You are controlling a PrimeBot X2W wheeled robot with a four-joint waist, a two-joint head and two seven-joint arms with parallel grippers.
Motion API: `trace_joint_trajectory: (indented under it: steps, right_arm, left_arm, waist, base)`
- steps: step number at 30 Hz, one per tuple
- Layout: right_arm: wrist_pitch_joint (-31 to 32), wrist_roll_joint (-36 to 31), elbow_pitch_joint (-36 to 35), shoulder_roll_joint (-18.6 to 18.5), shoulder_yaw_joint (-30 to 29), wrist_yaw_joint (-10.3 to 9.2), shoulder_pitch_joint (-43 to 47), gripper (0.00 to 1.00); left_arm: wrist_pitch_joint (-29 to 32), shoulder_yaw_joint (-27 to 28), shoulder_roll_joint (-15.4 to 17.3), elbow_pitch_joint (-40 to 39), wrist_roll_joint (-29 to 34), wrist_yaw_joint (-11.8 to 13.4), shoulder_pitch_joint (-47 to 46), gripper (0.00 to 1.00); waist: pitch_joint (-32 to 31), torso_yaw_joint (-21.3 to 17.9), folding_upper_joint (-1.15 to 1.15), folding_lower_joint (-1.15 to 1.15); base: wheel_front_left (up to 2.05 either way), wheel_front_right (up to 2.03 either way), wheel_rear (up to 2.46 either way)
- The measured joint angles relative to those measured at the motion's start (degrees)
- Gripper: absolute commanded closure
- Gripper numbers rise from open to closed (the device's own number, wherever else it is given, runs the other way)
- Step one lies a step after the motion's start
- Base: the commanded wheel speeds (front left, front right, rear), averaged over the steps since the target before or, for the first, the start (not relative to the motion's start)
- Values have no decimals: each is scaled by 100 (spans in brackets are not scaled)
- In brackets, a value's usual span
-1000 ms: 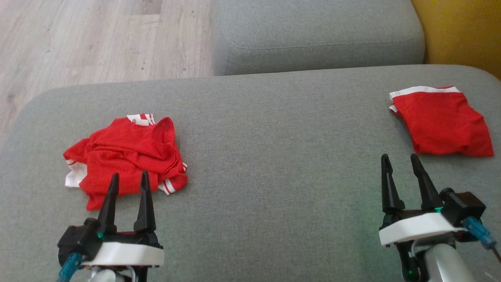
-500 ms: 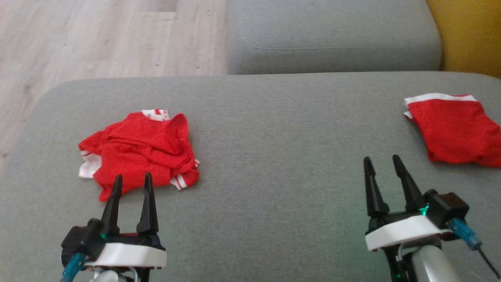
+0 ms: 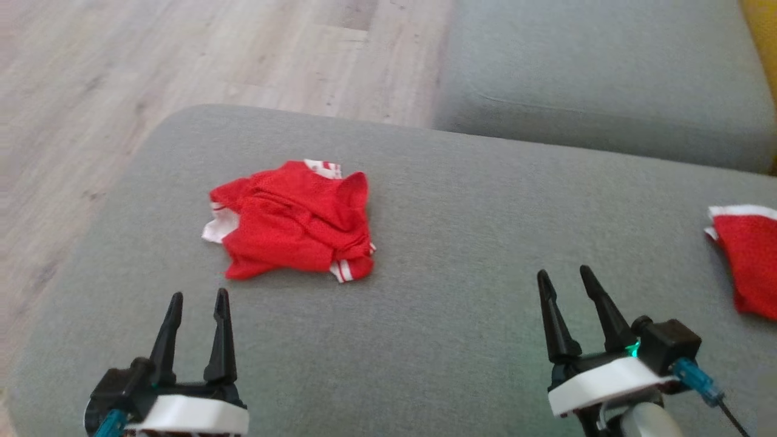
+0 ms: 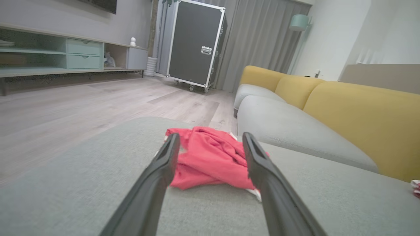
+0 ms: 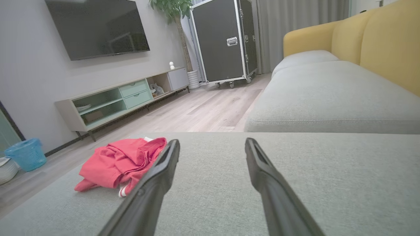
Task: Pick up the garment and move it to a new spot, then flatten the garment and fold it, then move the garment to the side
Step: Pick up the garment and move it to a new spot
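A grey sofa seat [image 3: 461, 315] seen from above, with pale wooden floor [image 3: 121, 73] beyond it at 11 o'clock and a second grey cushion [image 3: 607, 79] at 1 o'clock.

A crumpled red garment [image 3: 291, 221] with white trim lies in a loose heap on the seat, at about 10 o'clock from the middle of the head view, near the seat's far left corner. A second red piece with a white band [image 3: 745, 261] lies flatter at 3 o'clock, cut off by the edge of the view, well apart from the heap.

The left jaws sit at 7 o'clock, their two long dark fingers [image 3: 221, 328] spread apart with nothing between them. The heap lies at 1 o'clock from them, near but not touching. In the left wrist view the red heap shows straight ahead, framed between the two fingers.

The right jaws sit at 5 o'clock, also spread apart and empty, over bare grey fabric, between the two red pieces.

The wrist views also show yellow backrests [image 4: 361, 108], a black wheeled case [image 4: 195, 42], a wall-mounted screen [image 5: 98, 28] and a blue basket [image 5: 24, 154].
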Motion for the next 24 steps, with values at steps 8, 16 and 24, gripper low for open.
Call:
trace_joint_trajectory:
  steps: [8, 16, 24]
  right_arm:
    - [0, 116, 5, 1, 119, 0, 22, 0]
    - [1, 138, -26, 2, 169, 0, -2, 0]
    - [0, -27, -199, 0, -5, 0, -370, 0]
  left_arm:
    - [0, 86, 33, -33, 19, 0, 95, 0]
    - [0, -115, 328, -11, 19, 0, -90, 0]
    - [900, -1584, 1233, 466, -359, 0, -2019, 0]
  waist:
    - [-101, 290, 0, 0]
    - [147, 138, 0, 0]
    - [746, -92, 0, 2]
  base:
    - [0, 0, 0]
    - [0, 0, 0]
    - [0, 0, 0]
